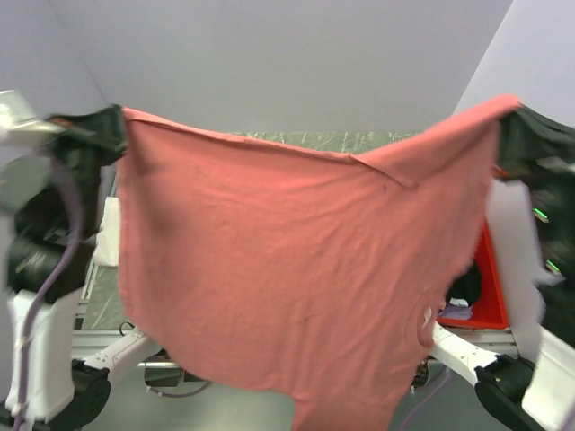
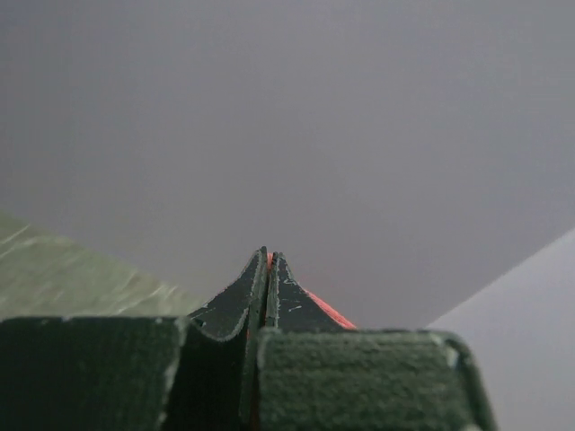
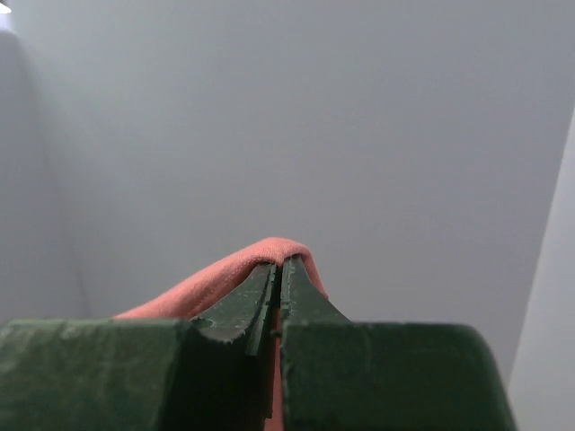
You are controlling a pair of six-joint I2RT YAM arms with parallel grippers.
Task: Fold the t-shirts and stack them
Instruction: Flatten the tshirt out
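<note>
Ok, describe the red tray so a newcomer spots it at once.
Find the big dusty red shirt stretched across the top view. Just past its lower right edge, beside the right arm, a tray corner peeks out. It is straight-edged and brighter orange-red, unlike the soft, duller cloth.

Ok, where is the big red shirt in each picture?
Top external: the red t-shirt hangs spread across the middle, held up at its top corners.
Left wrist: only a thin red sliver beside the shut left gripper.
Right wrist: a fold bulging over the shut right gripper, trailing left.
Shared landmark: the plain grey wall behind, in all three.
</note>
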